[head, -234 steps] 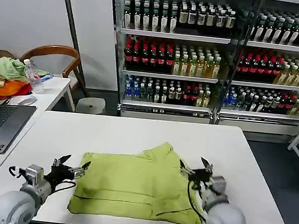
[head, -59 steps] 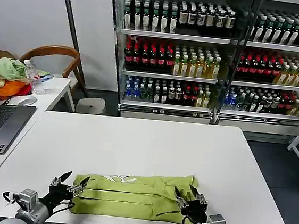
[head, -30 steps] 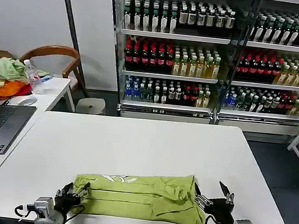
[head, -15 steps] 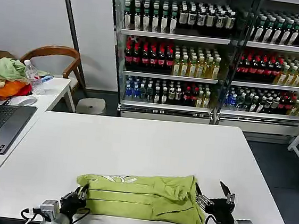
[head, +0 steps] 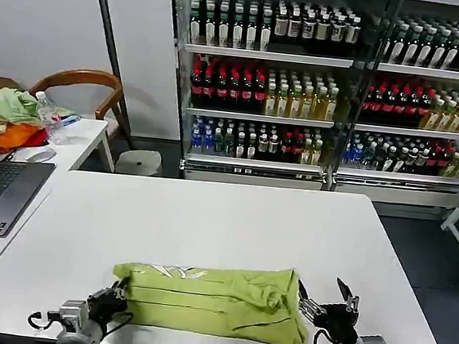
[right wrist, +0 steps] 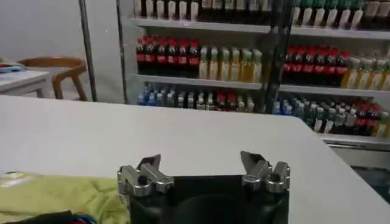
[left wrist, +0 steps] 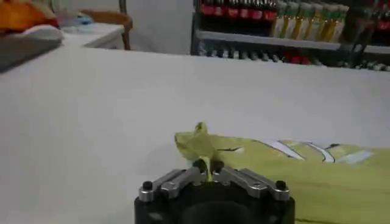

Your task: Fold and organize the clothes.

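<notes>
Our left gripper [left wrist: 209, 165] pinching the folded T-shirt's [head: 212, 300] left end, our right gripper [head: 326, 304] spread wide beside its right end, white table [head: 208, 219].

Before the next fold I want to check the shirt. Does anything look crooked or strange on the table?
Mostly tidy. The T-shirt lies folded in a band near the table's front edge. Its left corner is bunched up, pinched in the shut left gripper. The right gripper is open beside the right end.
</notes>
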Action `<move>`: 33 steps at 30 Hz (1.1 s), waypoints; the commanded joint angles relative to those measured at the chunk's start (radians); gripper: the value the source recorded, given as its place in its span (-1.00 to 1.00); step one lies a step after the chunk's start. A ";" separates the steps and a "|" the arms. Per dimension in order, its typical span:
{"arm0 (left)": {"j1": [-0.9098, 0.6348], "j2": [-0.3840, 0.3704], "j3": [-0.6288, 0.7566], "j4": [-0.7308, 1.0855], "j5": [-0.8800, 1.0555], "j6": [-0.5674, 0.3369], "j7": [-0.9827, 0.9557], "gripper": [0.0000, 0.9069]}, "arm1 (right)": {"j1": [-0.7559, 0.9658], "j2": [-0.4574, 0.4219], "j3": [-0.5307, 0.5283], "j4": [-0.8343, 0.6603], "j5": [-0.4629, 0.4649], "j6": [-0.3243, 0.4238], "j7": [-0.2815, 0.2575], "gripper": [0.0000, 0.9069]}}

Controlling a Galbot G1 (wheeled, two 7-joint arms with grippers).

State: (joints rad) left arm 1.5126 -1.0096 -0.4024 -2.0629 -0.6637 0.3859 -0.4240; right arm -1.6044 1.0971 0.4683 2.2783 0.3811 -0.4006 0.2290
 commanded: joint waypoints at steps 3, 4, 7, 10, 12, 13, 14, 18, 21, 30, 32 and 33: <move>0.011 0.060 -0.215 -0.010 0.035 0.047 0.026 -0.91 | 0.027 -0.002 -0.008 -0.006 -0.001 0.001 0.000 1.00; 0.014 0.062 -0.235 -0.003 0.033 0.052 0.035 -0.91 | 0.030 -0.002 -0.009 -0.007 -0.003 0.002 0.000 1.00; 0.035 0.059 -0.326 0.021 0.016 0.071 0.052 -0.91 | 0.044 0.010 -0.023 -0.013 -0.003 0.005 0.000 1.00; 0.041 0.072 -0.404 0.069 0.017 0.081 0.069 -0.93 | 0.060 0.012 -0.043 -0.015 -0.005 0.006 0.000 1.00; 0.043 0.087 -0.447 0.105 0.020 0.078 0.089 -0.93 | 0.066 0.010 -0.046 -0.012 -0.006 0.007 0.000 1.00; 0.052 0.103 -0.485 0.124 0.022 0.079 0.110 -0.93 | 0.069 0.009 -0.045 -0.008 -0.006 0.008 0.000 1.00; 0.061 0.110 -0.505 0.130 0.023 0.082 0.130 -0.91 | 0.070 0.008 -0.044 -0.005 -0.006 0.008 -0.001 1.00; 0.096 0.136 -0.593 0.127 0.033 0.086 0.207 -0.91 | 0.072 0.004 -0.039 0.006 -0.005 0.010 -0.001 1.00; 0.092 0.123 -0.529 0.076 0.098 0.037 0.227 -0.91 | 0.075 0.000 -0.039 -0.001 -0.005 0.011 -0.003 1.00; 0.080 -0.010 -0.171 -0.168 0.269 -0.022 0.260 -0.91 | 0.025 0.004 0.013 0.025 -0.024 0.005 -0.002 1.00; 0.064 -0.031 -0.080 -0.167 0.269 -0.020 0.264 -0.91 | 0.003 0.006 0.030 0.032 -0.029 0.006 -0.003 1.00; 0.055 -0.038 -0.044 -0.162 0.269 -0.019 0.264 -0.91 | -0.008 0.007 0.038 0.035 -0.031 0.007 -0.003 1.00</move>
State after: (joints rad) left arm 1.5767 -0.9736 -0.7037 -2.1194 -0.4924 0.4031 -0.2011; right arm -1.5749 1.1022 0.4768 2.2967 0.3581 -0.3925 0.2262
